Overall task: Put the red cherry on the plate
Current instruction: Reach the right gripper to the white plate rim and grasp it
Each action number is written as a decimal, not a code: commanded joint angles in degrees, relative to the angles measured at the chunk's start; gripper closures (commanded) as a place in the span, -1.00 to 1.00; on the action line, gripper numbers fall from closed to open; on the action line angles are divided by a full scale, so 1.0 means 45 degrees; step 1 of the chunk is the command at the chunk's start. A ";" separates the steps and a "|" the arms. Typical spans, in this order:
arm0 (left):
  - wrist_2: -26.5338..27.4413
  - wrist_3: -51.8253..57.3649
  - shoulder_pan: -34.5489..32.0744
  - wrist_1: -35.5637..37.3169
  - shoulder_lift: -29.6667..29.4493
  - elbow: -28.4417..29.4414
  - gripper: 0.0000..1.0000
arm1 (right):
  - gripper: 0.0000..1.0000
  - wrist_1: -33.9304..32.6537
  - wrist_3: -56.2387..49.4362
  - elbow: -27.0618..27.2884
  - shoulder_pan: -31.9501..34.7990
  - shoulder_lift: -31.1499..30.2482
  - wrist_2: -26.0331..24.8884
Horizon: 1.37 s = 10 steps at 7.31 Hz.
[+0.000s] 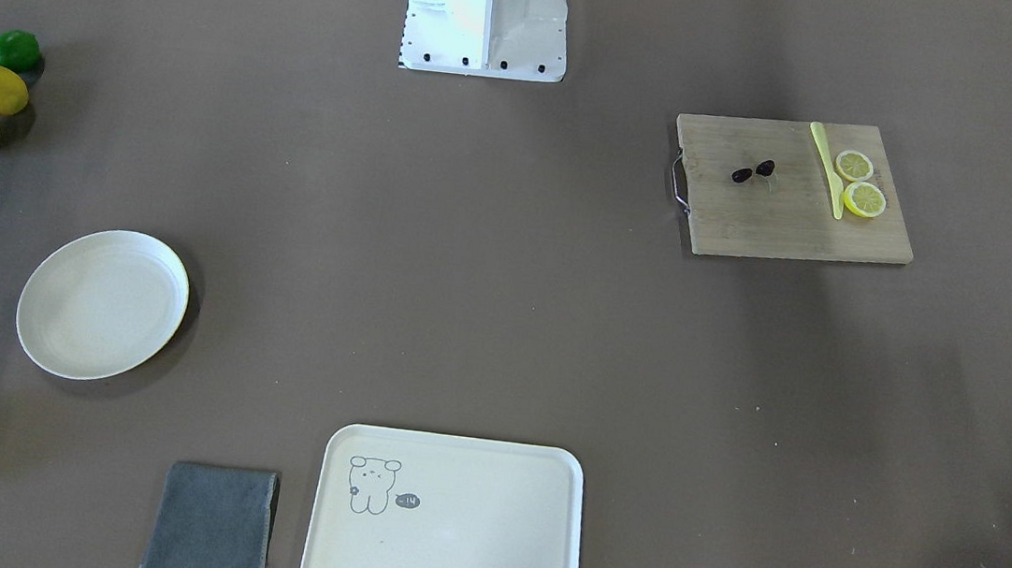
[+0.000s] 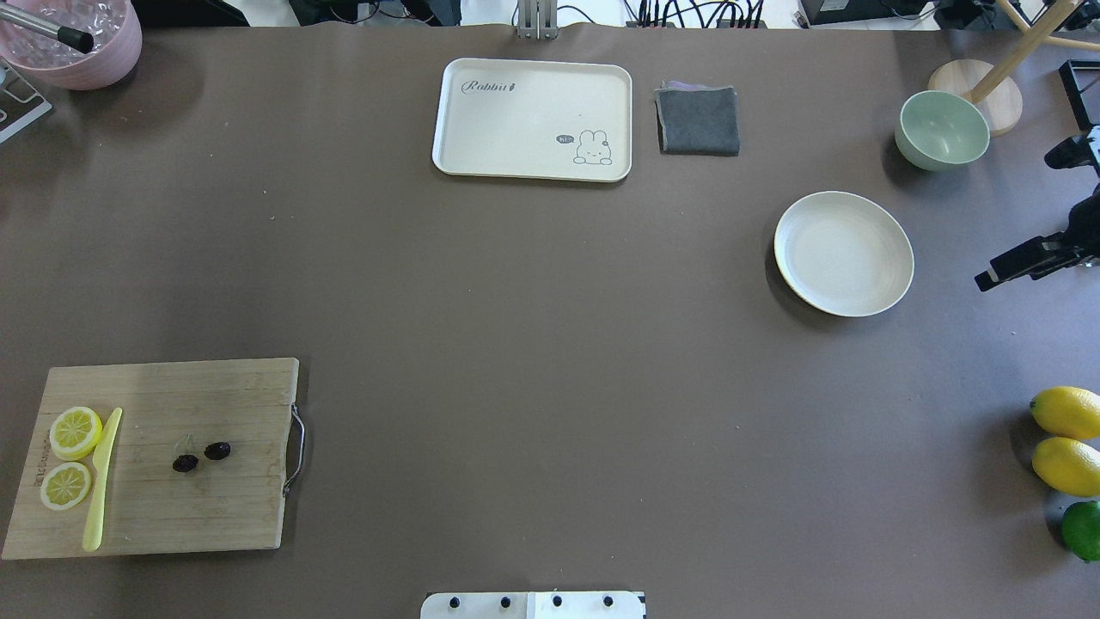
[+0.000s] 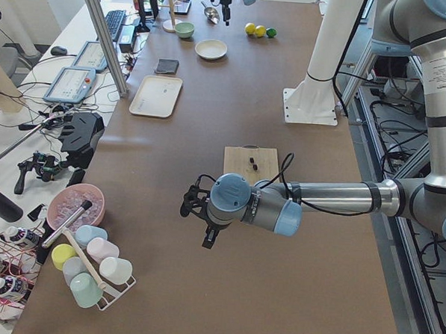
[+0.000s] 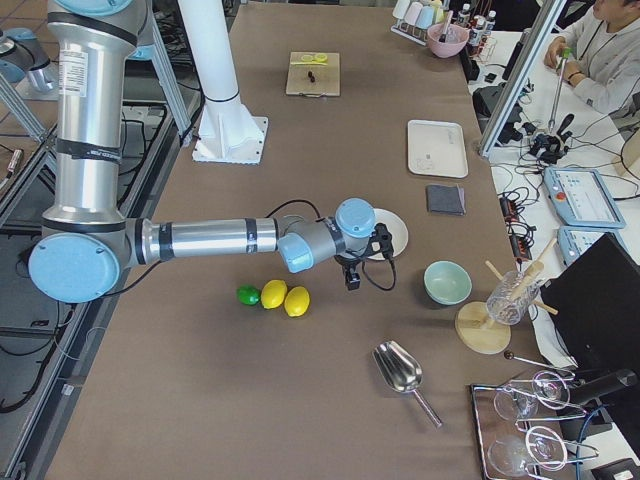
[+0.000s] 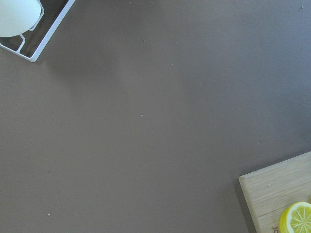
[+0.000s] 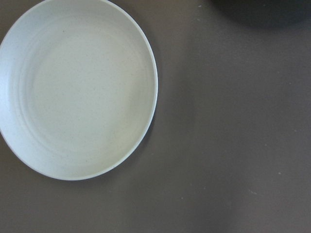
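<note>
Two tiny dark maroon fruits on thin green stems, the red cherry [image 1: 753, 172], lie on the rectangular wooden cutting board [image 1: 785, 224] in the front view, near a yellow-green plastic knife [image 1: 827, 167] and two yellow lemon slices [image 1: 859, 182]. The round cream-white plate [image 1: 102, 305] sits well apart on the brown tabletop [image 1: 470, 271].
Overhead: right gripper [image 2: 1031, 254] partly in frame near the plate; opening and hold can't tell.
Left side: left gripper [image 3: 205, 220] hangs above the tabletop near the board; opening can't tell.
Right side: right gripper just beside the plate.
Left wrist: board corner, one lemon slice.
Right wrist: plate below.
</note>
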 commanded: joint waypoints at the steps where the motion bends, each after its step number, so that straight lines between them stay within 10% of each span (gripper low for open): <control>1: -0.0029 0.0015 0.0037 0.0000 0.0047 -0.0027 -0.95 | -0.80 0.1851 0.1782 -0.2236 -0.0796 0.1418 -0.0155; 7: -0.0010 -0.0004 0.0037 -0.0214 0.0027 -0.0027 -0.95 | 1.00 0.2528 0.3686 -0.3243 -0.1249 0.2302 -0.0664; 10: 0.0164 -0.4971 0.1082 -0.0660 -0.0013 -0.1383 -0.95 | 1.00 0.2547 0.6384 -0.2602 -0.2101 0.3389 -0.0410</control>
